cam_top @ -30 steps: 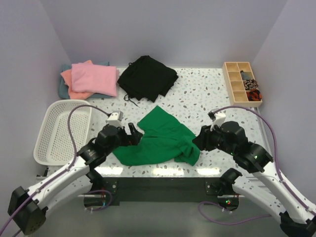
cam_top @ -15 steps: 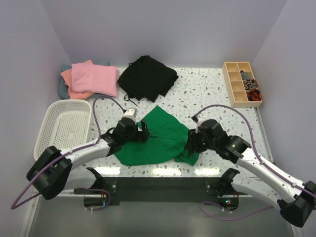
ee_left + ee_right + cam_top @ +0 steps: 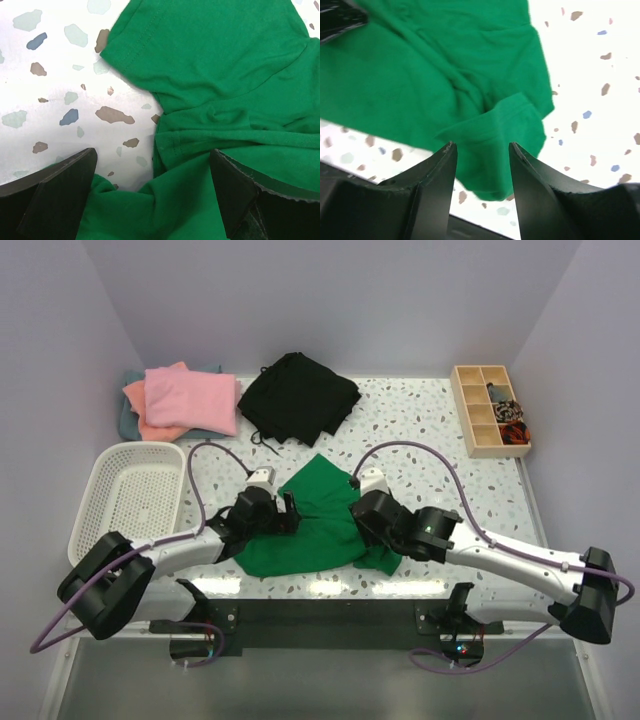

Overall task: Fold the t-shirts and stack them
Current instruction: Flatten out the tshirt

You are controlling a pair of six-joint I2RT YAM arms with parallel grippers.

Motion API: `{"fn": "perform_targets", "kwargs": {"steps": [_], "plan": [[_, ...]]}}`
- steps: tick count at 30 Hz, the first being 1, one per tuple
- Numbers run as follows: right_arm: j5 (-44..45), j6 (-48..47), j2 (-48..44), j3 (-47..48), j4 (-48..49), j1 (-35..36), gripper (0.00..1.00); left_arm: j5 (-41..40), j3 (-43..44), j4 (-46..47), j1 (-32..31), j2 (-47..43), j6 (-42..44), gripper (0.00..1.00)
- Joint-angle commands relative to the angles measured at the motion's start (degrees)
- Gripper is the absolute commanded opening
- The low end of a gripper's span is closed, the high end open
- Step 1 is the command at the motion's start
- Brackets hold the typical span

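A bright green t-shirt (image 3: 325, 515) lies crumpled near the table's front edge. My left gripper (image 3: 289, 512) is open at its left side. In the left wrist view (image 3: 155, 195) its fingers (image 3: 60, 195) straddle a bunched fold of the shirt (image 3: 225, 65), low over it. My right gripper (image 3: 368, 525) is open above the shirt's right part. In the right wrist view (image 3: 481, 146) a green sleeve (image 3: 505, 130) lies below the gap between the jaws. Folded pink (image 3: 192, 400), salmon-orange (image 3: 138, 405) and grey-teal (image 3: 125, 425) shirts are stacked at the back left.
A black garment (image 3: 298, 395) lies at the back centre. A white mesh basket (image 3: 130, 502) stands at the left edge. A wooden compartment box (image 3: 488, 422) with small items sits at the back right. The table's front edge (image 3: 350, 175) is close below the shirt.
Both arms have reached inward. The right gripper moved left from beside the shirt to above its right part. The left gripper moved right onto the shirt's left side.
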Motion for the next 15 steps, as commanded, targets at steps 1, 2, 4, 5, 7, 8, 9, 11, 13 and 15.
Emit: {"fn": "perform_targets", "kwargs": {"steps": [1, 2, 4, 5, 7, 8, 9, 11, 13, 15], "plan": [[10.16, 0.58, 1.94, 1.12, 0.53, 3.42, 0.47, -1.49, -0.81, 2.09, -0.17, -1.36, -0.76, 1.0], [12.35, 1.04, 2.38, 0.94, 0.62, 4.48, 0.47, -1.75, -0.9, 2.09, -0.17, -1.45, -0.76, 1.0], [15.96, 2.79, 4.22, 1.2, -0.34, 8.68, 0.44, -2.01, -1.25, 2.61, -0.17, -1.45, -0.84, 1.0], [20.15, 3.32, 4.84, 1.81, -0.96, 10.54, 0.43, -2.02, -1.34, 2.79, -0.08, -1.36, -0.84, 1.0], [24.66, 5.25, 7.3, 5.66, -4.36, 16.67, 0.41, -1.84, -1.17, 3.14, -0.08, -0.83, -0.93, 1.0], [26.94, 5.96, 10.53, 7.25, -5.96, 18.54, 0.41, -1.84, -1.08, 3.14, -0.08, -0.66, -1.02, 1.0], [30.09, 6.92, 12.56, 8.83, -7.8, 20.12, 0.41, -1.75, -0.99, 3.23, -0.08, -0.22, -0.93, 1.0], [32.66, 11.65, 18.61, 12.27, -12.98, 22.59, 0.42, -1.66, -0.46, 2.97, -0.08, -0.13, -0.76, 1.0], [35.39, 18.51, 21.8, 13.07, -17.2, 23.3, 0.41, -1.75, -0.37, 2.62, -0.17, -0.57, -0.76, 1.0], [36.54, 23.34, 25.23, 12.55, -18.01, 23.39, 0.4, -1.84, -0.9, 2.53, -0.08, -1.62, -0.84, 1.0]]}}
